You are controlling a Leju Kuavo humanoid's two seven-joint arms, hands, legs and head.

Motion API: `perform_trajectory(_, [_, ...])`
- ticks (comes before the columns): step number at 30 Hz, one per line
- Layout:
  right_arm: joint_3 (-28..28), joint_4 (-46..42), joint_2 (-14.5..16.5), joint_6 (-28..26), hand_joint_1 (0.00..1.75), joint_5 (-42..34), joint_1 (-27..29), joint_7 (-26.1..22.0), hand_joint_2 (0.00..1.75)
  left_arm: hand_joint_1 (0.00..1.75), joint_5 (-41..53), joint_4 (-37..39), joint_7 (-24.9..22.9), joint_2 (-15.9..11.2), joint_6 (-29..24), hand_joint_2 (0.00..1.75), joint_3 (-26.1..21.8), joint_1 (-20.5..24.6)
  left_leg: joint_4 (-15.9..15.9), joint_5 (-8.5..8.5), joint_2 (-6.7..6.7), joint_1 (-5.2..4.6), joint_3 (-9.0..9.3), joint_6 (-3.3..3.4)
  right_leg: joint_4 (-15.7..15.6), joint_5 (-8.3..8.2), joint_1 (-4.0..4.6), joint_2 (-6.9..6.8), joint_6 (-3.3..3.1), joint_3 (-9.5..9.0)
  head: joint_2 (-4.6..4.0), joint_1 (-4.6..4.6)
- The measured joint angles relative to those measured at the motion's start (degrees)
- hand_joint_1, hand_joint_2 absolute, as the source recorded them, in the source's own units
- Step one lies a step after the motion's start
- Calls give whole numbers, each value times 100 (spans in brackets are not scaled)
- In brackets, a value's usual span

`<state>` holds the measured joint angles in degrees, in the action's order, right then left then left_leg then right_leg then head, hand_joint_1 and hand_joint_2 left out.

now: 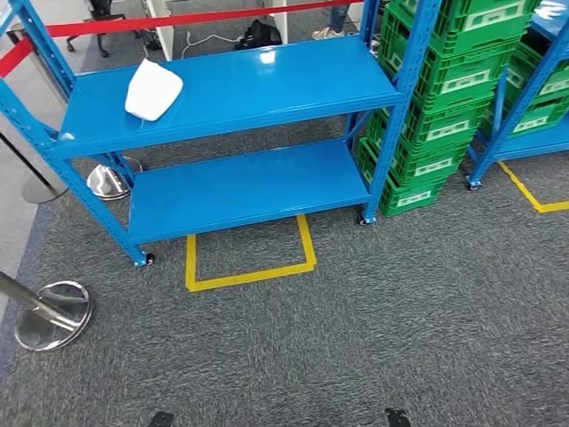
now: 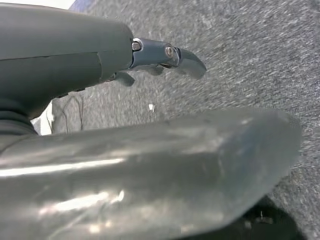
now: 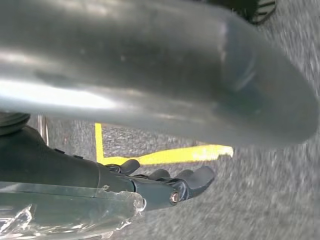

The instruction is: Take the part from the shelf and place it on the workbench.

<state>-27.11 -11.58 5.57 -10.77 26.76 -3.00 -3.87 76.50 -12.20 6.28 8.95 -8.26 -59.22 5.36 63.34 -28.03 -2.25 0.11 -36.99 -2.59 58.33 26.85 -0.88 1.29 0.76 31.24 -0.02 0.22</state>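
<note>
The part (image 1: pixel 153 90), a white rounded flat piece, lies on the left of the top board of the blue shelf (image 1: pixel 268 84) ahead of me. My left hand (image 2: pixel 94 60) hangs over grey carpet, its dark fingers (image 2: pixel 166 54) stretched out, nothing in it. My right hand (image 3: pixel 113 180) also hangs over the carpet, its fingers (image 3: pixel 188 181) loosely extended and holding nothing. Both hands are far from the part.
The shelf's lower board (image 1: pixel 248 187) is bare. Stacked green crates (image 1: pixel 443 98) stand right of it, then a second blue shelf (image 1: pixel 530 133). A yellow floor marking (image 1: pixel 250 277) lies before the shelf. Stanchion bases (image 1: pixel 52 314) and a red belt (image 1: pixel 168 20) border the left.
</note>
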Motion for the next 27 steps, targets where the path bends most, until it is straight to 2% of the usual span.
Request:
perform_trajectory(2, [-1, 0, -1, 0, 0, 3, 18, 0, 0, 0, 4, 0, 1, 2, 1, 0, 1, 18, 755, -312, 129, 11, -370, -33, 0, 10, 17, -187, -23, 4, 0, -19])
perform_trajectory(3, [-2, 0, -2, -1, 0, 5, 20, -2, 0, 0, 5, 0, 2, 3, 1, 0, 0, 14, 942, -336, 145, 16, -458, -40, 0, 15, 22, -276, -27, 4, 0, -19])
perform_trajectory(4, [-2, 0, -2, -1, 0, 9, 15, -5, 0, 0, 7, 0, 3, 3, 2, 0, -1, 6, 898, -248, 156, 19, -428, -39, 0, 19, 24, -352, -27, -1, -1, -20])
perform_trajectory(5, [-2, 0, -2, -1, 0, 13, 5, -8, 0, 0, 8, 0, 5, 2, 2, 0, -1, 0, 636, -75, 187, 19, -282, -31, 0, 25, 25, -422, -21, -10, -1, -20])
perform_trajectory(6, [-2, 0, -2, -1, 0, 17, -4, -12, 0, 0, 10, 0, 8, 1, 2, 0, -1, -1, 243, 124, 278, 14, -60, -15, 0, 33, 29, -486, -9, -24, -1, -21])
perform_trajectory(8, [-2, 0, -2, -1, 0, 23, -12, -17, 0, 0, 16, 0, 13, -2, 2, 0, 0, 21, -468, 343, 547, -26, 323, 38, 9, 67, 65, -599, 39, -45, 0, -27])
perform_trajectory(9, [-2, 0, -2, -1, 0, 26, -14, -19, 0, 0, 20, 0, 17, -3, 2, 0, 1, 33, -638, 363, 628, -44, 405, 72, 7, 82, 84, -655, 67, -58, 0, -24])
perform_trajectory(10, [-3, 0, -2, -1, 0, 28, -17, -19, 0, 0, 22, 0, 22, -5, 2, 0, 1, 37, -694, 345, 629, -61, 415, 105, -3, 93, 98, -716, 95, -74, 0, -20])
perform_trajectory(11, [-3, -1, -2, 0, 0, 30, -25, -19, 0, 0, 24, 0, 25, -7, 2, 0, 1, 34, -698, 354, 550, -54, 406, 145, -20, 100, 97, -772, 125, -100, 0, -15])
perform_trajectory(12, [-4, -1, -2, 1, 0, 30, -35, -21, 0, 0, 25, 0, 27, -9, 3, 0, 0, 24, -711, 363, 485, -44, 408, 178, -11, 124, 91, -749, 161, -119, -1, -9])
perform_trajectory(14, [-4, -2, -2, 1, 0, 29, -48, -27, 0, 0, 24, 0, 27, -14, 5, 0, -1, 22, -736, 391, 373, -11, 420, 249, 263, 313, 73, -490, 226, -22, -1, 21])
perform_trajectory(15, [-5, -1, -2, 1, 0, 23, -47, -31, 0, 0, 23, 0, 28, -14, 11, 0, -1, 28, -737, 398, 323, 0, 419, 274, 594, 489, 67, -316, 247, 131, -1, 45])
perform_trajectory(16, [-11, -1, -2, 1, 0, 14, -43, -32, 0, 0, 22, 0, 29, -14, 20, 0, -1, 34, -736, 400, 274, 2, 416, 291, 1008, 681, 64, -206, 258, 332, 0, 62])
perform_trajectory(17, [-20, 0, -2, 2, 0, 2, -34, -33, 0, 0, 20, 0, 31, -14, 33, 0, -1, 35, -735, 400, 223, 1, 414, 300, 1394, 824, 63, -161, 265, 533, 0, 71])
perform_trajectory(18, [-31, 0, -2, 3, 0, -12, -24, -33, 0, 0, 17, 0, 32, -14, 47, 0, -1, 30, -734, 399, 173, 1, 415, 302, 1633, 869, 63, -146, 268, 675, 0, 75])
perform_trajectory(19, [-45, 0, -2, 4, 0, -24, -14, -34, 0, 0, 14, 0, 33, -15, 59, 0, -2, 25, -732, 398, 131, 2, 421, 300, 1654, 795, 58, -144, 270, 719, 0, 76])
perform_trajectory(20, [-59, 0, -2, 5, 0, -34, -7, -37, 0, 0, 11, 0, 34, -15, 71, 0, -2, 22, -730, 394, 95, 6, 430, 293, 1437, 609, 49, -144, 270, 650, 0, 76])
perform_trajectory(22, [-86, 1, -4, 7, 0, -54, -11, -44, 0, 0, 8, 0, 33, -16, 89, 0, -2, 22, -707, 373, 45, 8, 445, 249, 634, 177, 22, -116, 281, 313, 0, 80])
perform_trajectory(23, [-97, 1, -4, 9, 0, -58, -19, -48, 0, 0, 4, 0, 33, -18, 97, 0, -1, 24, -686, 360, 29, 3, 442, 215, 305, 47, 13, -88, 266, 168, 0, 80])
perform_trajectory(24, [-103, 1, -3, 12, 0, -62, -26, -49, 0, 0, -1, 0, 33, -22, 101, 0, -1, 25, -667, 346, 21, -7, 430, 194, 109, -10, 4, -60, 251, 83, 0, 81])
perform_trajectory(25, [-109, 2, -2, 15, 0, -62, -26, -49, 0, 0, -6, 0, 33, -26, 105, 0, -1, 24, -651, 345, 17, -19, 415, 213, 53, -1, 2, -38, 232, 63, 0, 80])
perform_trajectory(27, [-119, 2, -1, 17, 0, -61, -16, -47, 0, 0, -16, 0, 34, -31, 111, 0, -1, 18, -652, 365, 16, -23, 402, 330, 46, -20, 7, -30, 200, 73, 0, 78])
